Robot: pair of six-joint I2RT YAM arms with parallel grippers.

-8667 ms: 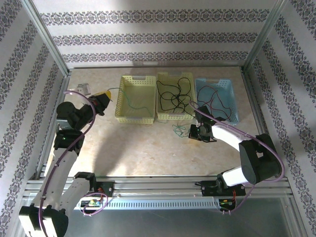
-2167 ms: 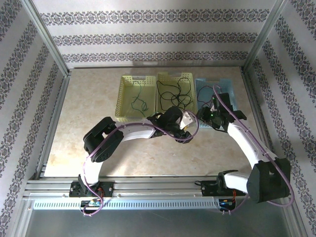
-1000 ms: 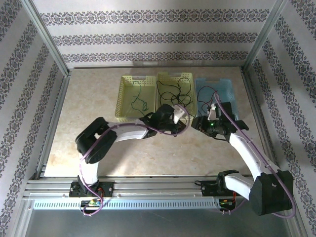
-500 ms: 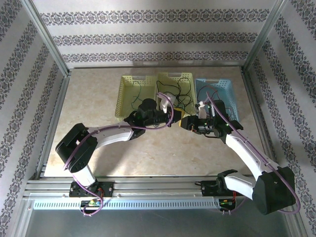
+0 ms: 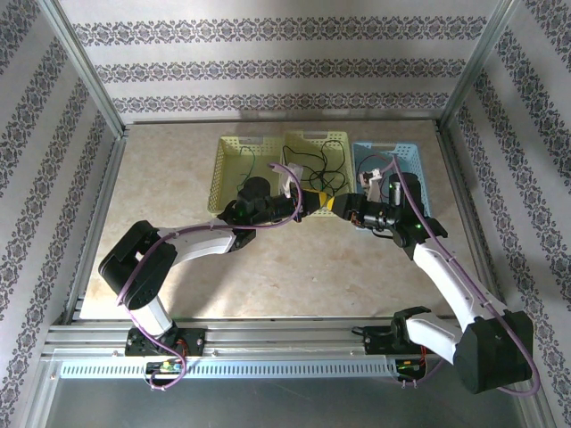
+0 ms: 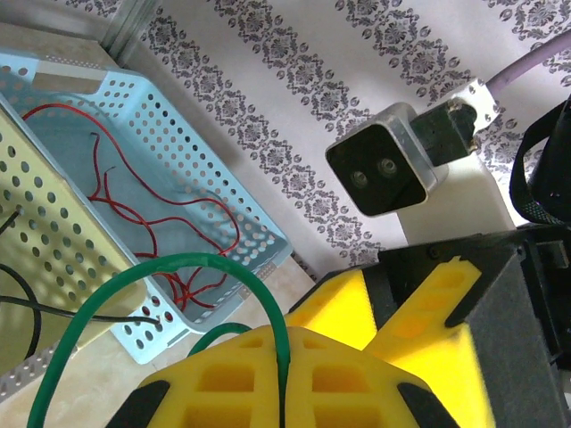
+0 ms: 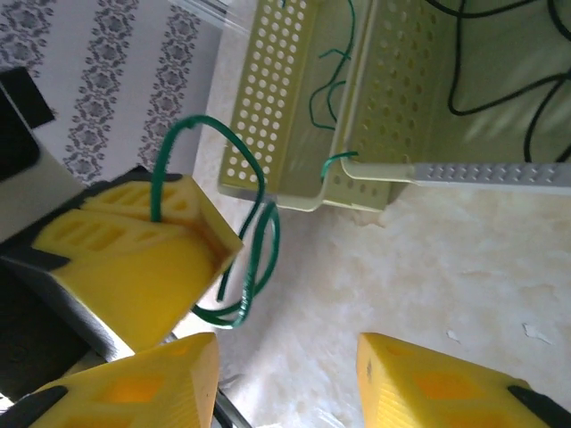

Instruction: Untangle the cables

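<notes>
Honestly, sketchy spot.
- left gripper (image 6: pixel 281 357) clamped shut on green cable (image 6: pixel 192 259). Loop arches up out of pinch, rest dangles over table just in front of yellow baskets.
- right gripper (image 7: pixel 285 374) jaws spread, nothing in them, parked right beside left one.
- Worries: wire so thin right fingers could close on air, or bump left fingers, being that close.
- Hard tug might slip wire out of pinch.
- Dangling loop could hook middle basket (image 7: pixel 482 171) rim.
- red cables (image 6: pixel 189 285) lie in blue basket (image 6: pixel 205 143), black cables (image 5: pixel 312 163) in middle one.
</notes>
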